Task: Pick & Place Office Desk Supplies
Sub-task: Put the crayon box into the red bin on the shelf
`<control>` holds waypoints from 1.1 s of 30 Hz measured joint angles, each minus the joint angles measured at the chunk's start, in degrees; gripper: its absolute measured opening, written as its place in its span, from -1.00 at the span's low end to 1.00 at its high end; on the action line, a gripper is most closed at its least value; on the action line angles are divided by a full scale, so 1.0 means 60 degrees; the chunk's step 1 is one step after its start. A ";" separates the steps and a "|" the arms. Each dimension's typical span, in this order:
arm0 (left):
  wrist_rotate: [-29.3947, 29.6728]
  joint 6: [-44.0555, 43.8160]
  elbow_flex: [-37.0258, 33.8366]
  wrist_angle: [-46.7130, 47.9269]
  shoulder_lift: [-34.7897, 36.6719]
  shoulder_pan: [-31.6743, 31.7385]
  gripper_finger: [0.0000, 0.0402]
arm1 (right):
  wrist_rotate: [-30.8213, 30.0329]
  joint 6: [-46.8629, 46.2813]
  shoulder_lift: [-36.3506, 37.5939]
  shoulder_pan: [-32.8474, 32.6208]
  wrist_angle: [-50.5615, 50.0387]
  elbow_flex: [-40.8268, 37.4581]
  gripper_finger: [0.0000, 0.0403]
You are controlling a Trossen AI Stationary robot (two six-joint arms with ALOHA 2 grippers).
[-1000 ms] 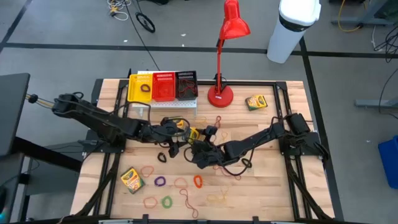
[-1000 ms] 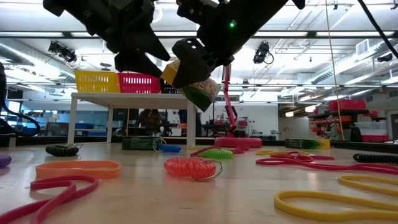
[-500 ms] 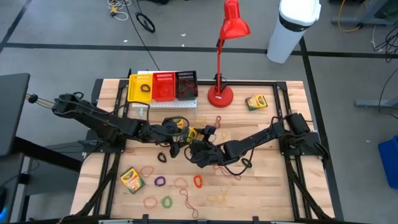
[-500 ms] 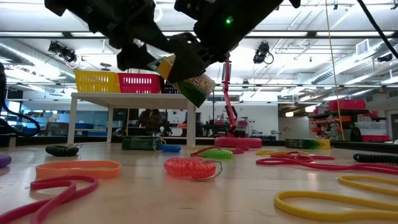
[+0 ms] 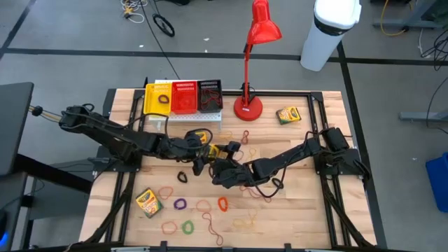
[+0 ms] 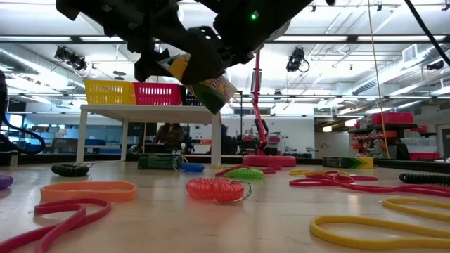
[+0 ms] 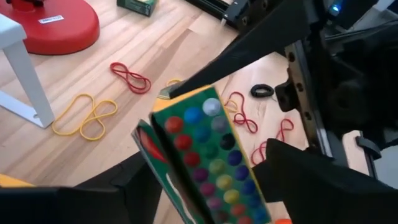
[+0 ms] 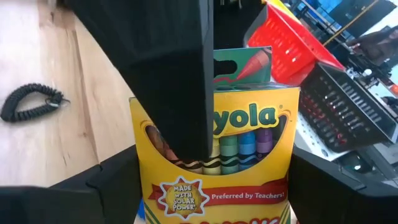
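On the left of the wooden bench [image 5: 301,210], near its front edge, a crayon box [image 5: 147,201] lay flat with loose rubber bands [image 5: 180,204] scattered just beside it toward the middle. Behind it, along the back edge, stood a white perforated rack [image 5: 183,117] carrying a yellow basket [image 5: 157,99], a red basket [image 5: 184,96] and a black basket [image 5: 210,96] in a row. The left arm reached in from the left edge toward the middle of the bench, and its left tool [image 5: 198,145] met the right tool [image 5: 218,165] there, above the surface. Between them was a second crayon box [image 6: 200,79], raised well clear of the bench and tilted, as the low view showed. In the left wrist view the left tool's dark fingers [image 7: 323,180] stood on either side of that box, close against its dotted green face, though whether they pinched it could not be told. In the right wrist view the right tool's fingers [image 8: 62,199] were spread wide, flanking the yellow front of the box, and whether they gripped it could not be told either. Right of the rack stood a red desk lamp [image 5: 248,105], and farther right, near the back corner, lay a third crayon box [image 5: 288,115]. The right arm came in from the right edge.
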State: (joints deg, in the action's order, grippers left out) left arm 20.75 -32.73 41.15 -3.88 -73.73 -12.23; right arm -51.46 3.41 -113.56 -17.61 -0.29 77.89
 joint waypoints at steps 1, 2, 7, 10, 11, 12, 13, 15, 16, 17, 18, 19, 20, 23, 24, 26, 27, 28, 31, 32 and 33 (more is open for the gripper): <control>0.0007 0.0003 0.0000 0.0015 0.0000 0.0003 0.30 | 0.0019 0.0014 0.0000 0.0000 0.0084 0.0000 0.65; 0.0001 0.0009 0.0000 0.0022 0.0000 0.0031 0.25 | 0.0019 0.0019 0.0000 0.0000 0.0126 0.0000 0.65; -0.0427 -0.0015 0.0000 0.0028 0.0000 0.0276 -0.04 | 0.0065 0.0024 0.0000 0.0000 0.0109 0.0000 0.65; -0.0488 -0.0012 0.0000 0.0022 0.0000 0.0328 -0.23 | 0.0008 0.0059 0.0000 0.0015 0.0087 0.0000 0.65; -0.0487 -0.0008 0.0000 0.0022 0.0000 0.0328 -0.28 | -0.0024 0.0063 0.0000 0.0012 0.0103 0.0000 0.66; -0.0488 0.0013 0.0004 0.0016 0.0000 0.0324 -0.32 | -0.0143 0.0050 0.0000 0.0001 0.0155 0.0000 0.66; -0.0495 0.0057 0.0014 0.0004 0.0002 0.0324 -0.34 | -0.0310 0.0051 0.0000 -0.0004 0.0225 -0.0006 0.66; -0.0539 0.0228 0.0029 0.0002 0.0084 0.0324 -0.35 | -0.0603 0.0101 0.0000 -0.0028 0.0328 -0.0007 0.66; -0.0535 0.0291 0.0033 0.0047 0.0157 0.0324 -0.35 | -0.0664 0.0128 0.0000 -0.0029 0.0380 -0.0007 0.66; -0.0544 0.0330 0.0033 0.0111 0.0235 0.0324 -0.36 | -0.0677 0.0146 0.0000 -0.0052 0.0418 -0.0007 0.66; -0.0573 0.0359 0.0033 0.0210 0.0335 0.0331 -0.36 | -0.0693 0.0170 0.0009 -0.0103 0.0448 -0.0007 0.66; -0.0608 0.0408 0.0033 0.0281 0.0451 0.0360 -0.36 | -0.0692 0.0260 0.0029 -0.0131 0.0524 -0.0007 0.66; -0.0664 0.0467 0.0033 0.0359 0.0580 0.0388 -0.36 | -0.0703 0.0372 0.0054 -0.0193 0.0604 0.0007 0.66; -0.0903 0.0535 0.0036 0.0623 0.1082 0.0444 -0.37 | -0.0776 0.0722 0.0149 -0.0394 0.1017 0.0042 0.66; -0.1024 0.0575 0.0036 0.0653 0.1189 0.0480 -0.37 | -0.0795 0.0802 0.0171 -0.0456 0.1140 0.0055 0.68; -0.1434 0.0751 0.0030 0.0835 0.1421 0.0539 -0.37 | -0.0862 0.0850 0.0189 -0.0552 0.1310 0.0054 0.72; -0.1493 0.0827 0.0024 0.0977 0.1547 0.0539 -0.37 | -0.0866 0.0838 0.0189 -0.0573 0.1340 0.0043 0.75; -0.1489 0.0887 0.0007 0.1105 0.1647 0.0537 -0.37 | -0.0906 0.0800 0.0189 -0.0589 0.1310 0.0032 0.77; -0.1386 0.1042 -0.0007 0.1432 0.1818 0.0446 -0.38 | -0.0851 0.0373 0.0193 -0.0571 0.1123 0.0004 0.84; -0.1383 0.1042 -0.0007 0.1425 0.1816 0.0411 -0.38 | -0.0790 0.0194 0.0193 -0.0543 0.1070 0.0004 0.86; -0.1397 0.1044 -0.0008 0.1413 0.1810 0.0386 -0.38 | -0.0689 0.0107 0.0197 -0.0506 0.1049 0.0004 0.88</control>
State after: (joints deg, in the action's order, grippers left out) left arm 12.37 -26.47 41.10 4.60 -62.87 -9.91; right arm -55.60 4.06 -112.38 -20.64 6.00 77.91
